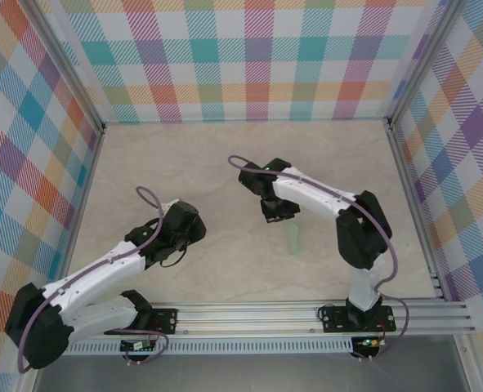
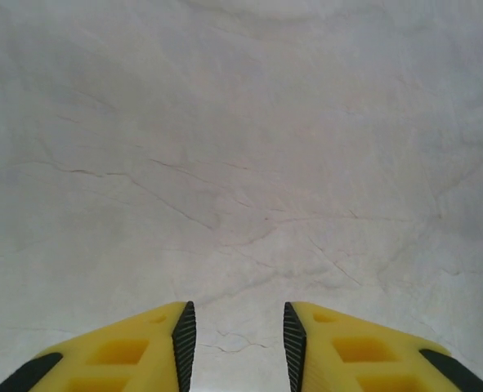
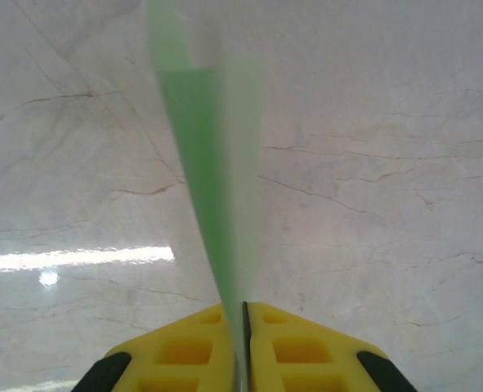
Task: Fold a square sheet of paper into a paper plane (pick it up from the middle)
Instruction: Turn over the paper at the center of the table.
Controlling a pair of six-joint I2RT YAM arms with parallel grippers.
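At the lower left of the top view, your left arm [image 1: 102, 278] angles in toward the centre. In its wrist view the left jaws stand partly apart. There is a clear gap between the black pads [image 2: 184, 343], with only bare worktop [image 2: 241, 163] showing through it. Right of centre, your right arm [image 1: 323, 196] bends inward. The right jaws are pinched tight on the paper plane [image 3: 204, 163], a slim pale-green strip running toward the top of that wrist view. From above, the paper plane [image 1: 294, 237] pokes out just below those jaws.
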